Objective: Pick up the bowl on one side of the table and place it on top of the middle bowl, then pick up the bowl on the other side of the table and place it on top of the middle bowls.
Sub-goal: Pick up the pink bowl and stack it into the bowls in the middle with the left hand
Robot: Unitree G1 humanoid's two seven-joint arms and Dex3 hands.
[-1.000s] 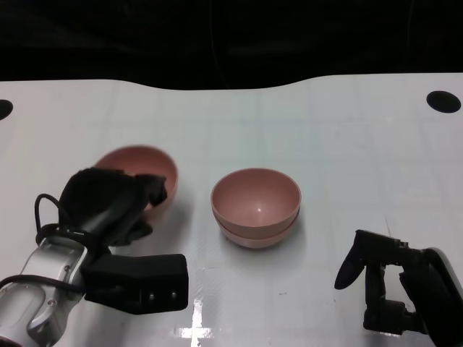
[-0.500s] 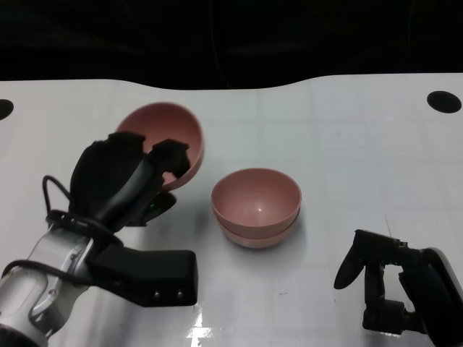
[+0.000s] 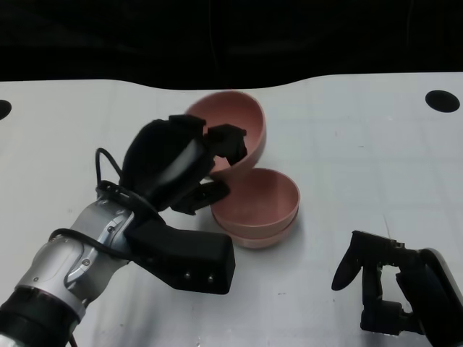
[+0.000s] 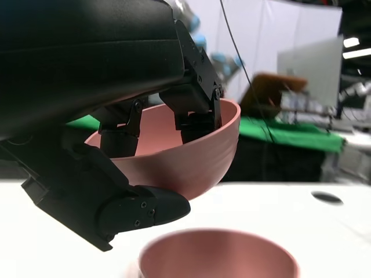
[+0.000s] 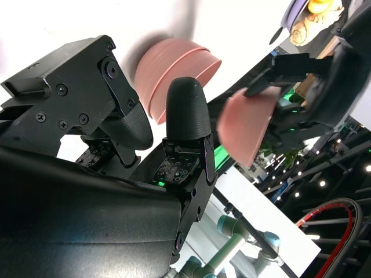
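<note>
Second stacking step: left hand (image 3: pixel 177 163), fingers (image 4: pixel 197 110) pinching the pink bowl (image 3: pixel 235 130) rim, carries it tilted beside the stacked bowls (image 3: pixel 257 210). Next: centre, level, lower. Right hand (image 3: pixel 383 285) idle, fingers closed.

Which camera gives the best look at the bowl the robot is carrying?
The left wrist view: the carried bowl is large and clear, the left hand gripping its rim. The head view shows it partly hidden behind that hand; the right wrist view shows it small and blurred.

The held bowl (image 3: pixel 235 123) hangs just behind and above the stacked bowls (image 3: pixel 257 210) at mid-table.
</note>
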